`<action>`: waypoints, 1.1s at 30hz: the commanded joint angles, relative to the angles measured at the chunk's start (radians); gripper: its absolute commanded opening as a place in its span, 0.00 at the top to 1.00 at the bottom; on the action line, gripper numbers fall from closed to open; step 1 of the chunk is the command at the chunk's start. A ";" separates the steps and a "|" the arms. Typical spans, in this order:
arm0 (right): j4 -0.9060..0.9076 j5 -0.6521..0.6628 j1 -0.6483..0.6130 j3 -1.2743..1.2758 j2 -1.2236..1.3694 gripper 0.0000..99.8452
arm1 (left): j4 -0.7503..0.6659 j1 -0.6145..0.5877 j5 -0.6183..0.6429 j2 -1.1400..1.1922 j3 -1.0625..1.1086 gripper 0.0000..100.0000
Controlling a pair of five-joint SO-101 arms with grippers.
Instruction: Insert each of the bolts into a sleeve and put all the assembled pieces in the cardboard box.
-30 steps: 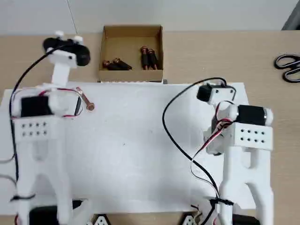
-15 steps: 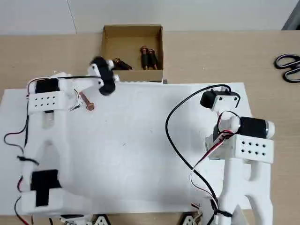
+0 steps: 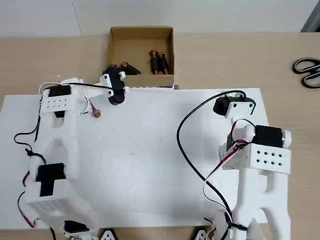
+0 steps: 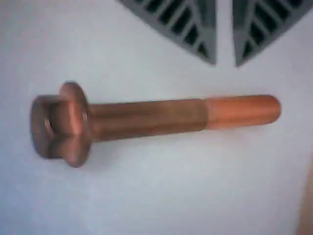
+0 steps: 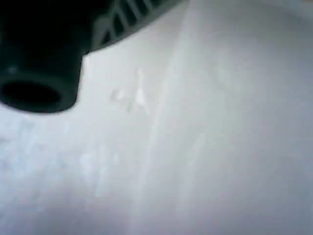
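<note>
1. At the left of the high view, the left end effector (image 4: 225, 59) hung low over the white sheet (image 3: 150, 165). Its ribbed tips were a narrow gap apart and held nothing.
2. The loose copper bolt (image 4: 146, 120) lay flat on the sheet just beside those tips, not touching them. In the left wrist view its long axis ran straight across the frame, with the flanged head at the left and the plain tip at the right. The tips sat above the shank, toward its tip end. I judged that the shank lay crosswise to the gap between the tips, so they would have to make about a quarter turn to come down astride it. This arm was far the nearer one.
3. At upper centre of the high view, the cardboard box (image 3: 141, 33) stood on the bench (image 3: 225, 60). It already held assembled pieces (image 3: 159, 61), up and to the right of the bolt.
4. At the right of the high view, the right end effector (image 3: 232, 106) sat well apart from the bolt. In its own wrist view it appeared to be clamped on a black sleeve (image 5: 41, 83), with the hollow mouth facing the lower left of that frame.
5. Scissors (image 3: 306, 70) lay at the far right edge.
</note>
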 commanded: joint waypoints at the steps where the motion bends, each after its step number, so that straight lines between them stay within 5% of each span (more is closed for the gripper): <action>1: -0.012 -0.002 0.008 -0.005 -0.022 1.00 | -0.018 0.002 -0.264 -0.012 -0.053 0.93; 6: -0.013 -0.002 0.008 -0.005 -0.022 1.00 | 0.089 0.021 0.101 -0.061 -0.142 0.93; 18: -0.013 -0.002 0.008 -0.005 -0.022 1.00 | 0.160 0.035 1.361 -0.121 -0.197 0.99; 33: -0.013 -0.006 0.008 -0.005 -0.022 1.00 | 0.011 0.068 1.878 -0.121 0.008 0.99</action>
